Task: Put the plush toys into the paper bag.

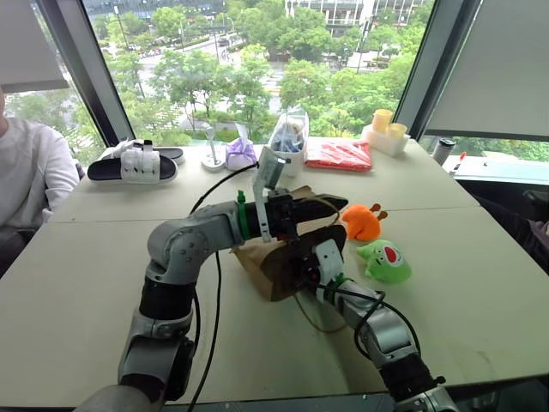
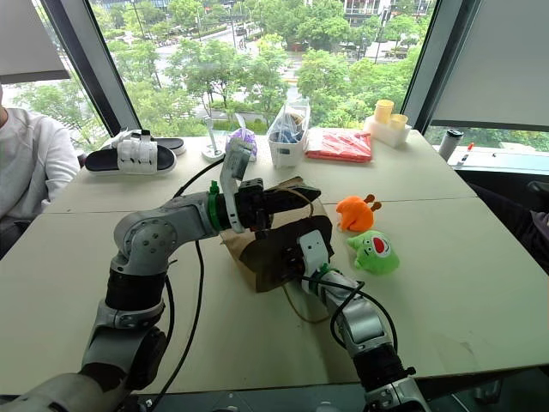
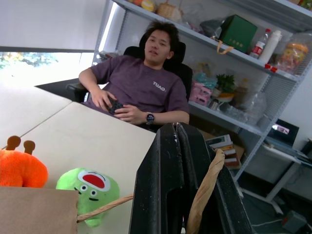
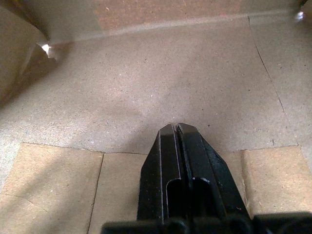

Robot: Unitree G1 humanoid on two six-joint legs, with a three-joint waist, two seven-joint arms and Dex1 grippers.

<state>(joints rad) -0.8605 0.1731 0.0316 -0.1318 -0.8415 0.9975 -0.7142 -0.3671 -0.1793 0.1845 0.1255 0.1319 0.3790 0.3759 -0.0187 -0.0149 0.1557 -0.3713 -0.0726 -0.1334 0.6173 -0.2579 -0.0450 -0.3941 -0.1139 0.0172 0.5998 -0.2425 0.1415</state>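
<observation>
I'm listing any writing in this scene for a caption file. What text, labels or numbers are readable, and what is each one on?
"TUAO": small white lettering on the chest of the purple T-shirt worn by the seated person.
Bottle labels and packaging on the shelf: too small to read.
Paper bag, plush toys, red packet: no text visible.

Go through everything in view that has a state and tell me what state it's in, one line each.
paper bag: lying on its side on the table, mouth held open.
orange plush toy: on the table, outside the bag.
green plush toy: on the table beside the orange one, outside the bag.
left gripper: shut on the bag's cord handle.
right gripper: shut, inside the bag's mouth.
</observation>
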